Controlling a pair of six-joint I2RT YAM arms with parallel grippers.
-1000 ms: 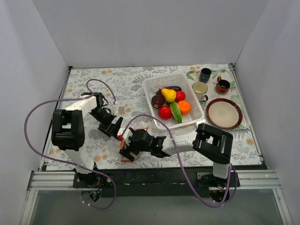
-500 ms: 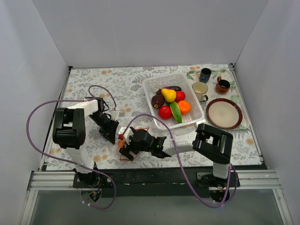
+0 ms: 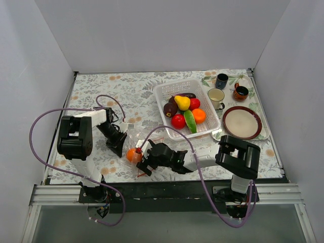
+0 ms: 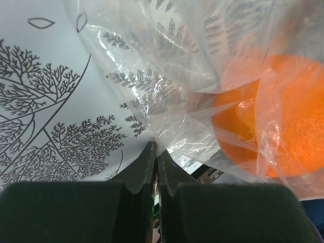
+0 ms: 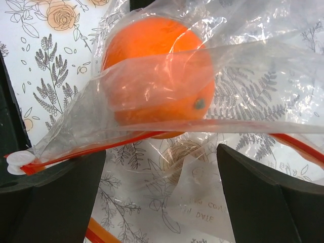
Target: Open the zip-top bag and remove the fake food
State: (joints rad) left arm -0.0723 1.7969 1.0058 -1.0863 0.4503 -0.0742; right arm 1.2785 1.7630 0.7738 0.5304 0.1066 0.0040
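Note:
The zip-top bag lies near the table's front, clear and crinkled, with an orange fake fruit inside. My left gripper is shut on a fold of the bag; its jaws pinch the plastic, and the orange sits just to the right. My right gripper stands open over the bag's mouth. In its view the fingers flank the plastic, its gap holds nothing, and the red zip strip runs below the orange.
A white perforated basket at centre right holds more fake food: a yellow pear, red balls, eggplants and a green piece. Right of it stand three mugs and a brown-rimmed plate. White walls enclose the table.
My left gripper has closed on the bag and come nearer the front. The orange now shows beside it. The right arm has shifted a little to the right.

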